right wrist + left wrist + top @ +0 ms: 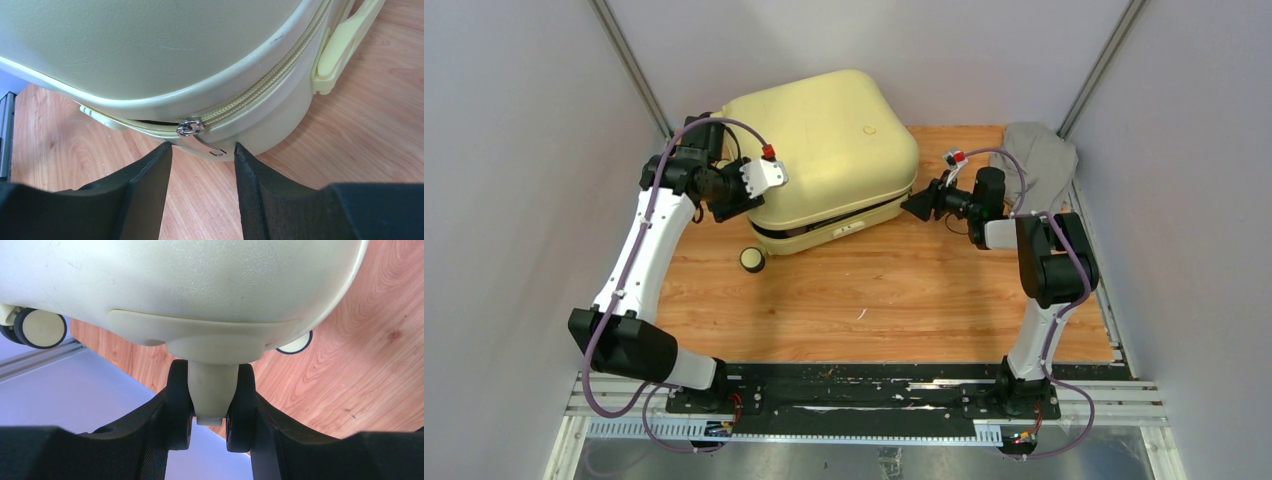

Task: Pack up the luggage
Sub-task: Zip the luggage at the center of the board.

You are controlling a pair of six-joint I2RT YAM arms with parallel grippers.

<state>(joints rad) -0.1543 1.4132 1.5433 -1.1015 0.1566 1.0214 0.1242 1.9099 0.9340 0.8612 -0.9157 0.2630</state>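
Note:
The luggage, a pale yellow hard-shell suitcase, lies flat at the back of the wooden table with its lid down. My left gripper is at its left end. In the left wrist view that gripper is shut on a cream plastic piece of the case. My right gripper is at the right front corner. Seen from the right wrist, it stands open, its tips either side of the metal zipper pull without touching it. The zipper is zipped right of the slider and shows a dark slit to its left.
A grey cloth garment lies bunched at the back right corner. A wheel sticks out at the case's front left. A side handle sits on the shell. Grey walls close in the table on three sides.

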